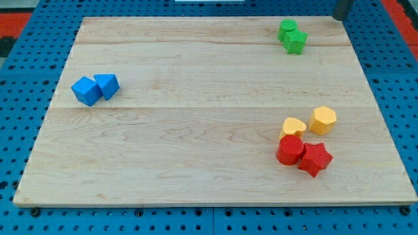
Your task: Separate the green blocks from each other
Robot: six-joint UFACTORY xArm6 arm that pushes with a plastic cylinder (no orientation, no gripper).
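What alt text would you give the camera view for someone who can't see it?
Two green blocks touch at the wooden board's top right, with my tip at the board's corner further right. Two blue blocks touch at left; two yellow and two red cluster at lower right.

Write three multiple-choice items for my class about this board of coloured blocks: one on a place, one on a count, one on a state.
1. Where are the two green blocks?
A. the view's top right
B. the view's bottom left
C. the centre

2. How many blocks lie on the wooden board?
A. six
B. eight
C. ten

3. How do the two blue blocks lie?
A. stacked
B. far apart
C. touching side by side

Answers: 1 A, they sit near the top edge, left of my tip. 2 B, two each of green, blue, yellow and red. 3 C, no gap shows.
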